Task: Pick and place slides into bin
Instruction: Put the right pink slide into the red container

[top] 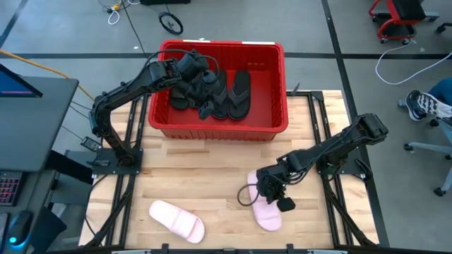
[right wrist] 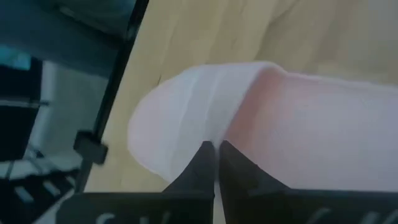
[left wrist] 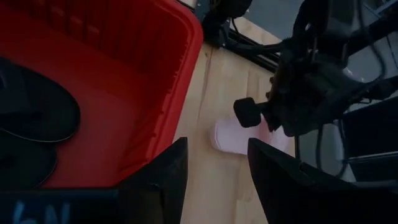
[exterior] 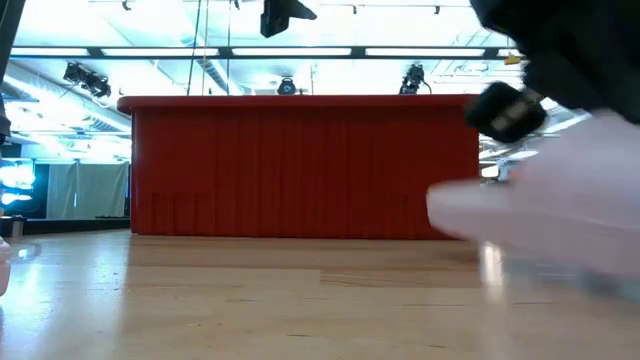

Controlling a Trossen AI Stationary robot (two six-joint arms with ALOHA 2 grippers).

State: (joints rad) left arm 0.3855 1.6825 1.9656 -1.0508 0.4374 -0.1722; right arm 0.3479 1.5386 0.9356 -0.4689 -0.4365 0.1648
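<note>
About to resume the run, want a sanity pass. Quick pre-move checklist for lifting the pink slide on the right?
1. Right gripper over the pink slide: ok.
2. Jaws shut on it: ok, closed on its strap in the right wrist view.
3. Slide off the table: cannot tell.
4. Left gripper out of the bin: not ok, it is above it.
5. Room in bin: ok, right side bare.
6. Other pink slide out of the path: ok.

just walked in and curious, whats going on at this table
A two-armed robot is clearing sandals into the red bin. Four black sandals already lie in the bin, with the left gripper open above them. The right gripper is shut on one pink slide near the table's front edge. A second pink slide lies on the table to the front left, not yet picked up.
</note>
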